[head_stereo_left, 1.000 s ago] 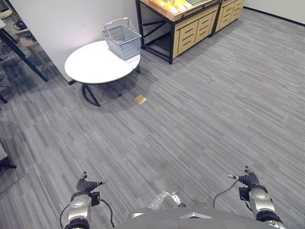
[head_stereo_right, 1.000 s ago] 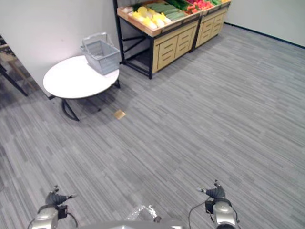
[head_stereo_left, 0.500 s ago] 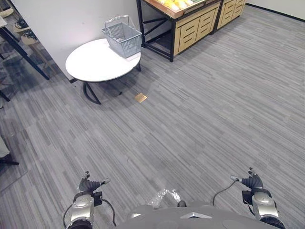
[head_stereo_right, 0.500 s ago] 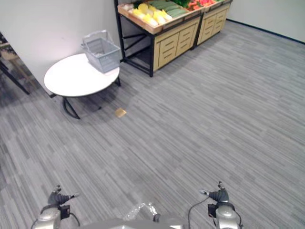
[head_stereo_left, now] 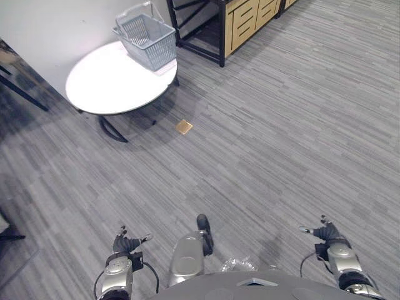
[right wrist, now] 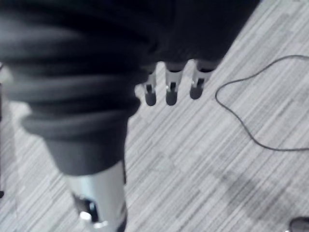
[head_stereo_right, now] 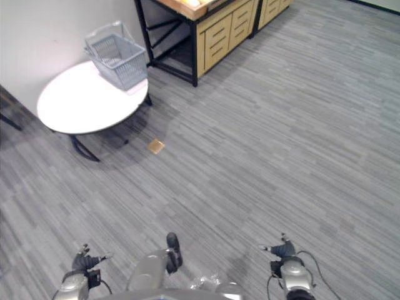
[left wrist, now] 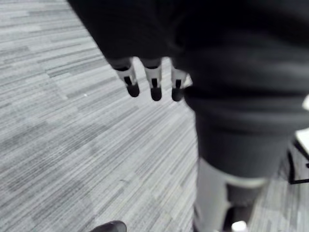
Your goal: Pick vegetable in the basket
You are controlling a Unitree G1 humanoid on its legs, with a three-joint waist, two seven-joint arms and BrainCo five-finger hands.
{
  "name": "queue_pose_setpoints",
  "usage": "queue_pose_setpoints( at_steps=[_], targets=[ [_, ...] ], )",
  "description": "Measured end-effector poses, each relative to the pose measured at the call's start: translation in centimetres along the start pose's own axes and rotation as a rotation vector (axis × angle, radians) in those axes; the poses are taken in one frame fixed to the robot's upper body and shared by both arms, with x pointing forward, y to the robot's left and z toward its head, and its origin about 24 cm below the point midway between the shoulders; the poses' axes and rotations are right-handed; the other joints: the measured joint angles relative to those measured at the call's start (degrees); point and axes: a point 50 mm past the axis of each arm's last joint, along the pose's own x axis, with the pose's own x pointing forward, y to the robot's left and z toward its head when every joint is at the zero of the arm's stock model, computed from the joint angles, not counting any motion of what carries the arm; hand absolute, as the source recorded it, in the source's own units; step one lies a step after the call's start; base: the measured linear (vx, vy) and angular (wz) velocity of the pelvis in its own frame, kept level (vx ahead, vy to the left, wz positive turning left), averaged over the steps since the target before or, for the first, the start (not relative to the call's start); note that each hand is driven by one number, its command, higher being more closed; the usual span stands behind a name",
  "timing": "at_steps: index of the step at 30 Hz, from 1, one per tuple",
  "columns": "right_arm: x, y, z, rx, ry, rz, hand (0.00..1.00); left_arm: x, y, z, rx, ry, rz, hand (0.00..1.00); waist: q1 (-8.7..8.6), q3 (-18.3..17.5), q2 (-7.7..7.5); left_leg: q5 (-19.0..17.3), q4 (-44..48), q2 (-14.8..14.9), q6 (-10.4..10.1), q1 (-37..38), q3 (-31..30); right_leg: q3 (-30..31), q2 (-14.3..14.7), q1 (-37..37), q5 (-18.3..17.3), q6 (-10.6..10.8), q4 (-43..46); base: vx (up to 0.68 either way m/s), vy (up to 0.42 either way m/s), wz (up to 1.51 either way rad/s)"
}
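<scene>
A grey wire basket with its handles raised stands on the far edge of a round white table, far ahead to my left. I cannot see anything inside it from here. My left hand hangs low at my side over the carpet, its fingers relaxed and holding nothing. My right hand hangs the same way on the other side, fingers loose and empty. Both hands are far from the basket.
A wooden produce stand with drawers on a black frame stands behind the table, against the far wall. A small brass floor plate lies in the grey carpet in front of the table. Open carpet stretches between me and the table.
The whole picture has shifted, so the camera has moved: the table and basket now sit further up and left, and the stand's top has slid out of frame. Both hands hang as before.
</scene>
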Motion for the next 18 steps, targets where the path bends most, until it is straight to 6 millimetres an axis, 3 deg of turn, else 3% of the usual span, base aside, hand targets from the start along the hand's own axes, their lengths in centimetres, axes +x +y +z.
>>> queue_pose_setpoints(
  at_steps=[1,2,4,6,7,8,10,11,12,14,15,16,18],
  targets=[
    [0.0,0.2,-0.1,0.003,0.003,0.005,0.00,-0.1,0.1,-0.1,0.005,0.003,0.001,0.00,-0.01,0.0,-0.15,-1.0,-0.3,-0.5,0.2,2.1,-0.1,0.4,0.1,-1.2,3.1,3.8,4.8,0.53,0.257,0.17],
    [-0.1,0.8,-0.1,0.009,0.002,0.018,0.00,-0.1,0.3,-0.4,0.031,0.005,0.002,0.00,-0.52,0.0,-0.10,-3.0,-1.1,-1.2,0.3,6.0,-1.6,0.3,1.2,-3.2,8.7,4.4,13.6,0.50,0.210,0.25],
    [-0.2,1.9,0.5,-0.014,-0.025,0.048,0.00,-0.1,0.5,0.1,0.086,-0.016,-0.010,0.00,-0.88,0.2,0.27,-4.3,-4.0,-1.8,0.3,12.4,-3.7,-3.8,2.0,-9.2,8.4,4.1,27.7,0.52,0.157,0.46],
    [-0.3,1.8,1.7,-0.023,-0.084,0.043,0.00,0.1,0.1,0.9,0.112,-0.047,-0.027,0.00,-2.54,0.4,0.80,-4.3,-7.6,-2.7,0.3,16.7,-7.6,-8.9,1.0,-14.3,6.0,2.7,30.5,0.46,0.040,1.00],
    [-0.5,1.4,2.9,-0.028,-0.145,0.026,0.00,0.3,-0.1,1.6,0.116,-0.064,-0.033,0.00,-3.53,0.4,0.62,-4.3,-9.2,-2.8,0.3,19.0,-9.9,-10.8,0.6,-17.3,4.1,-0.1,27.9,0.55,-0.043,1.32],
    [-0.8,1.1,3.8,-0.025,-0.193,0.013,0.00,0.3,-0.2,1.9,0.114,-0.075,-0.034,0.00,-4.05,0.6,0.88,-4.5,-10.1,-2.6,0.0,20.5,-11.7,-11.4,0.8,-19.1,2.3,-1.1,23.5,0.46,-0.091,1.19],
    [-1.1,0.4,5.8,-0.019,-0.279,-0.020,0.00,0.5,-0.7,3.2,0.116,-0.118,-0.045,0.00,-5.22,0.7,1.16,-5.6,-10.9,-1.0,-1.3,22.9,-16.3,-10.9,1.9,-21.1,2.1,-3.2,4.1,0.46,-0.185,1.13],
    [-1.2,0.3,6.2,-0.015,-0.298,-0.028,0.00,0.6,-0.8,3.4,0.120,-0.124,-0.050,0.00,-5.42,0.7,1.18,-6.0,-11.1,-0.4,-2.0,23.3,-17.6,-10.7,1.8,-21.3,3.6,-3.7,-2.8,0.54,-0.292,1.21],
    [-1.4,0.1,7.0,-0.011,-0.332,-0.047,0.00,0.6,-0.9,3.7,0.129,-0.135,-0.053,0.00,-5.36,0.4,0.40,-7.2,-11.7,0.0,-3.8,23.8,-19.4,-9.5,1.1,-20.9,8.1,-3.5,-16.6,0.55,-0.368,0.99],
    [-1.4,-0.1,8.2,-0.040,-0.367,-0.074,0.00,0.6,-0.7,3.5,0.134,-0.131,-0.049,0.00,-4.48,0.4,-1.71,-10.9,-10.7,0.1,-6.0,26.1,-21.9,-7.7,-0.7,-21.7,11.2,-2.0,-21.4,0.51,-0.395,0.87],
    [-1.4,-0.8,8.6,-0.052,-0.378,-0.098,0.00,0.4,-1.4,2.5,0.128,-0.100,-0.068,0.00,-4.00,-0.5,0.00,-14.3,-7.7,2.7,-7.2,26.4,-24.0,-8.0,1.4,-21.5,14.9,-1.7,-17.2,0.69,-0.502,0.71],
    [-1.3,-1.7,10.0,-0.109,-0.409,-0.130,0.00,-0.1,-2.1,0.9,0.134,-0.053,-0.090,0.00,-2.78,-1.4,3.20,-15.0,-1.4,5.6,-7.4,24.4,-24.7,-9.7,3.9,-21.6,13.3,-4.5,-14.1,0.57,-0.407,0.62],
    [-1.3,-1.7,12.0,-0.140,-0.462,-0.143,0.00,-0.2,-2.5,0.3,0.148,-0.033,-0.100,0.00,-2.70,-1.0,4.35,-13.7,9.6,6.8,-8.0,19.7,-25.6,-11.1,4.7,-20.3,11.4,-6.0,-13.6,0.36,-0.259,0.29]
  ],
)
